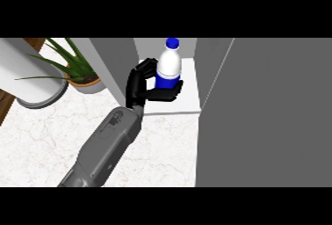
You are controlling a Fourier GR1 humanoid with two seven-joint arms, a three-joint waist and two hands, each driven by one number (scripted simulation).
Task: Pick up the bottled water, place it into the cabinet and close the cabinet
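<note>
Grey and smooth, one forearm [103, 149] rises from the lower edge of the head view over the pale marble counter [39, 140], its lower end cut off by the frame, so which arm it is can only be judged from where it enters, left of centre; it reads as the left arm. Beside it on the right, a broad grey cabinet door [272, 114] fills the whole side of the view and hides whatever counter lies beneath and behind it.

Further on, the black left hand [144, 83] has reached the cabinet's white shelf [188, 94]. Its fingers curl up along the left side of the bottled water [168, 66] and its thumb wraps under the blue label, so the hand is grasping the bottle. The bottle stands upright inside the cabinet opening, white body, blue band and blue cap, just left of the cabinet door. Whether its base touches the shelf cannot be told, because the hand covers the bottle's lower part.

Left of the cabinet's grey side wall [110, 66], a potted plant [81, 72] with long green leaves sits on the counter, its pot partly hidden by the wall. Further left again lies a large white cylinder [29, 74], cut off at the frame's edge and hard to identify. The right hand shows nowhere.
</note>
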